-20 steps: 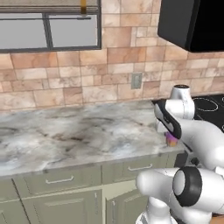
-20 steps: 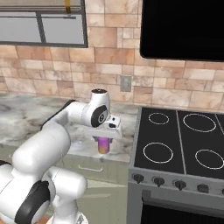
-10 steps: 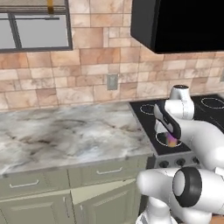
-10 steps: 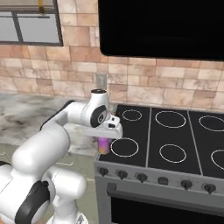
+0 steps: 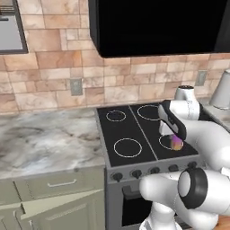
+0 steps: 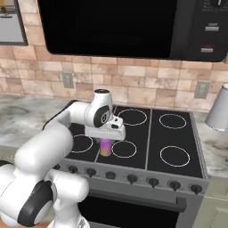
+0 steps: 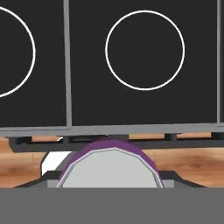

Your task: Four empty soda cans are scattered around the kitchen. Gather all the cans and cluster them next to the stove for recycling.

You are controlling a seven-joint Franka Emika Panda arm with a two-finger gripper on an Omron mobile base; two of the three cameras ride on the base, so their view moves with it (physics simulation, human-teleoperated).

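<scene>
The gripper (image 6: 106,141) is hanging over the front of the stove (image 6: 178,133), and its jaws are closing partway around the purple can (image 6: 106,147), which is sitting upright between them with its silver top showing close under the hand camera. The can (image 5: 176,143) is being carried just in front of the black glass top near the front burner rings, not resting on anything that I can make out

The task is asking for the can to be clustered next to the stove, so the marble counter (image 5: 45,139) to one side is looking like the place to aim for. A pale cylinder (image 6: 219,115) is standing on the counter at the far side of the stove

What could go wrong from here, as I am judging it:

- The can is thin and smooth, so a quick swing of the arm could be making it slip or tilt in the jaws, and it is hanging near the front edge of the stove, where a fall could be sending it down to the wooden floor
- Setting it down on the glass top instead of the counter would be leaving it on the stove rather than beside it
- Releasing it while it is tilted could be letting it tip and roll across the counter
</scene>
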